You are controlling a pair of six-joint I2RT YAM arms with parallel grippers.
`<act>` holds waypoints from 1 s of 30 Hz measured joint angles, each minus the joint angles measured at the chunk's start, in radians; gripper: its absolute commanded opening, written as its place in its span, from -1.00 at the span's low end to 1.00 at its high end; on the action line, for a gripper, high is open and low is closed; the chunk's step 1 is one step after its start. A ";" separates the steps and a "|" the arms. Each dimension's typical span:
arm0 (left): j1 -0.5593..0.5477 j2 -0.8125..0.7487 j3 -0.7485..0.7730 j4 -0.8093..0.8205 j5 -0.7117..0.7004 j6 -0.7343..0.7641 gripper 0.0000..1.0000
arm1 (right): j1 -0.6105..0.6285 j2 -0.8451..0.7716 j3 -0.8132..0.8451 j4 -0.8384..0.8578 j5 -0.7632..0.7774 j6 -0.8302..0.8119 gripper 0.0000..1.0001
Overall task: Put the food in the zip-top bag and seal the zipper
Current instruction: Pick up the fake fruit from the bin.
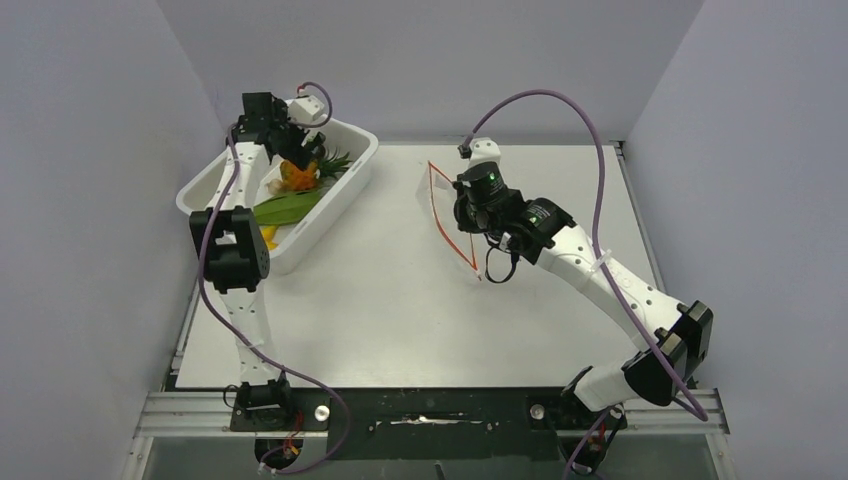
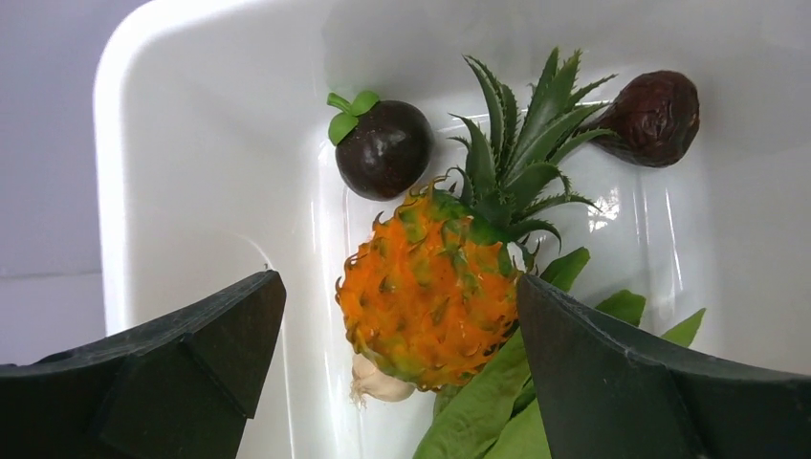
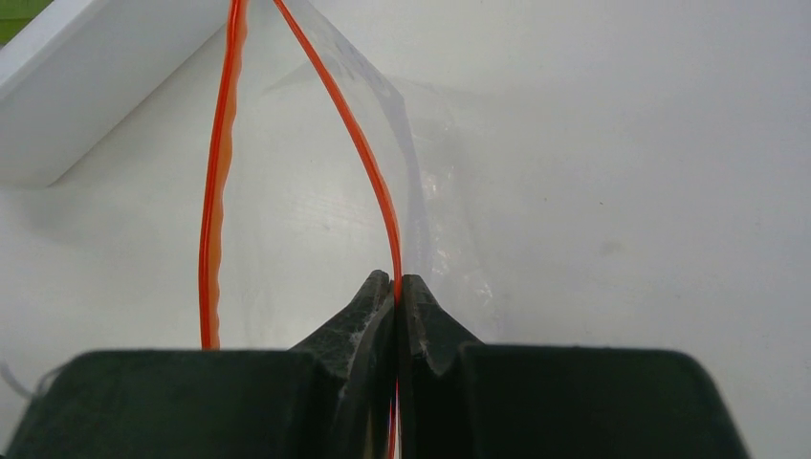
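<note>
While the right jaws clench one lip of the zip-top bag (image 3: 430, 182), propping its zipper (image 3: 212, 191) mouth agape, the left jaws hang released, straddling the pineapple (image 2: 430, 296) in the tub (image 2: 191, 172), ready to grab.

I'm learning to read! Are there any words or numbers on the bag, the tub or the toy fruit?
None: no word, number or sign can be read on the zip-top bag, the white tub or the pineapple.
</note>
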 measured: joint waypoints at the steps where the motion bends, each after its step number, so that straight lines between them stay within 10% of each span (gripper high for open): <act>1: -0.002 0.019 0.023 -0.016 -0.001 0.021 0.87 | 0.000 0.005 0.011 -0.004 0.005 0.000 -1.00; 22: -0.117 0.208 0.082 -0.005 -0.330 0.210 0.71 | 0.006 0.038 0.068 -0.023 0.047 0.000 -1.00; 30: -0.133 0.203 0.021 0.090 -0.439 0.216 -0.11 | 0.006 0.027 0.042 -0.016 0.050 0.001 -1.00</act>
